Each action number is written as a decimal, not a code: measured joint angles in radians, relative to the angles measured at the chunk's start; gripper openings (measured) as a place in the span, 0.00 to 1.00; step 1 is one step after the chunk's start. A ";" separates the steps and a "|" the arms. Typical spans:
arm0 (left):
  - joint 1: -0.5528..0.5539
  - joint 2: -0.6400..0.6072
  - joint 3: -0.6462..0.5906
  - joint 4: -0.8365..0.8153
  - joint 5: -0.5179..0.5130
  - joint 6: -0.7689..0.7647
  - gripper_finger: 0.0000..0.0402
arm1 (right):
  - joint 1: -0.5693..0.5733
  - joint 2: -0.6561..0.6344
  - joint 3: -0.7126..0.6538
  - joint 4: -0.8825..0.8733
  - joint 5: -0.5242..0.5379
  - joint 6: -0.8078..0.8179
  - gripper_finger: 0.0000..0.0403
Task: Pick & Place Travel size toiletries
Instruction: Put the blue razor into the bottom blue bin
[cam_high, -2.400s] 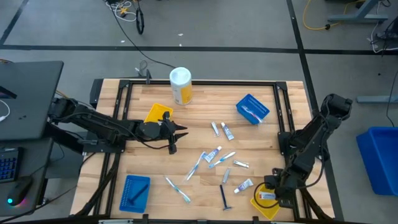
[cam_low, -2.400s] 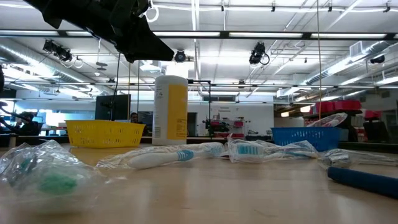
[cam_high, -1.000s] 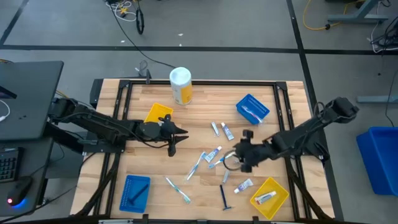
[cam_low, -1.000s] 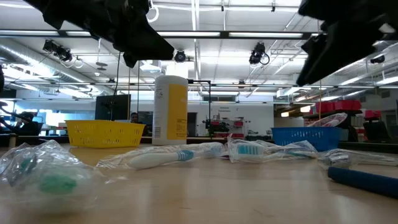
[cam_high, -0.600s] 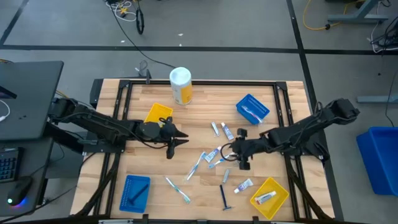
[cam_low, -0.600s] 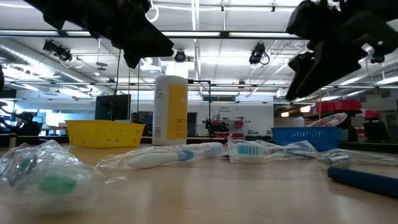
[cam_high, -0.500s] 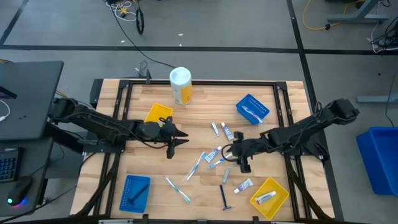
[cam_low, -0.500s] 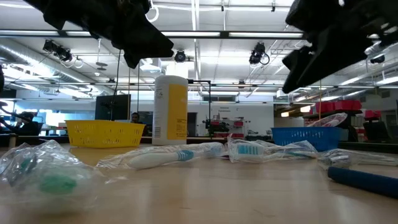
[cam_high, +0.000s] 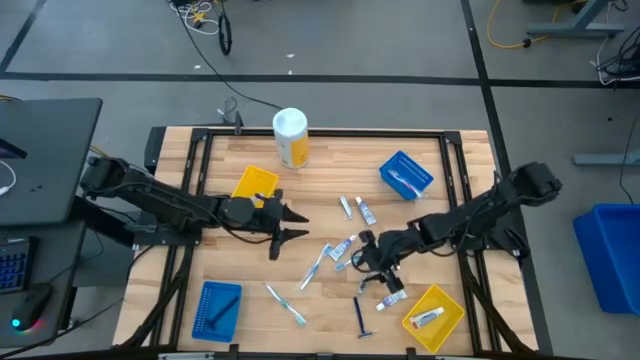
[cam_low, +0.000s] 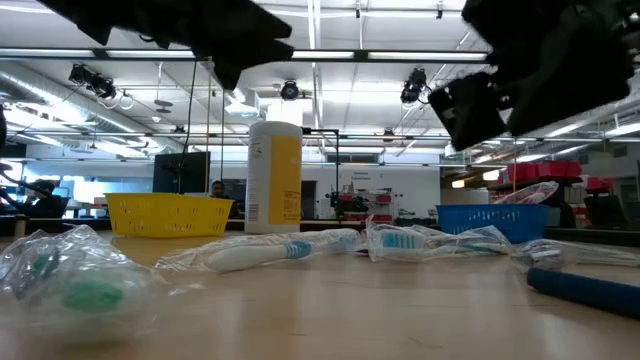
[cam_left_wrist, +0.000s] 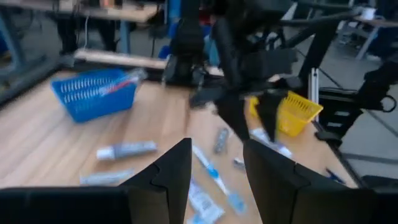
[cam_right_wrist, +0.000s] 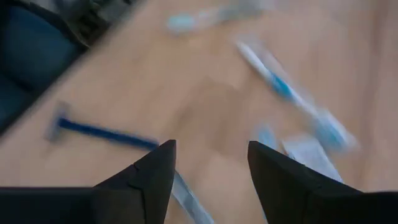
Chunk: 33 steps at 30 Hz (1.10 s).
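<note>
Travel size toiletries lie scattered mid-table: white tubes (cam_high: 367, 212), wrapped toothbrushes (cam_high: 315, 268), a dark blue razor (cam_high: 360, 317). My right gripper (cam_high: 372, 274) hovers open just above this scatter, touching nothing. Its wrist view shows the razor (cam_right_wrist: 102, 132) and a toothbrush (cam_right_wrist: 292, 93) on the wood beyond the open gripper (cam_right_wrist: 211, 180). My left gripper (cam_high: 293, 228) hangs open over bare wood left of the scatter. The left wrist view looks past that open gripper (cam_left_wrist: 216, 180) at tubes (cam_left_wrist: 127, 150) and the right arm. One tube (cam_high: 428, 315) lies in the near-right yellow tray (cam_high: 448, 302).
A big white canister (cam_high: 291, 138) stands at the far edge. A yellow tray (cam_high: 255, 183) sits by the left gripper, and a blue tray (cam_high: 407, 174) holding a toothbrush sits far right. Another blue tray (cam_high: 216, 308) lies near left. Bare wood shows near the table's near-middle edge.
My right gripper has moved toward the table's left and far edge and come slightly higher over the scattered toiletries, staying open. My left gripper has shifted slightly toward the right. No toiletry has moved.
</note>
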 joint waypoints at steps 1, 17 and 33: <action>0.000 0.003 -0.002 -0.005 -0.010 0.020 0.39 | 0.010 0.008 0.000 0.026 -0.026 -0.024 0.50; 0.013 0.025 -0.004 -0.020 -0.011 -0.059 0.39 | 0.116 0.336 0.147 0.181 -0.208 -0.261 0.53; 0.011 0.025 -0.004 -0.034 0.001 -0.059 0.39 | 0.140 0.411 0.208 0.084 -0.204 -0.397 0.49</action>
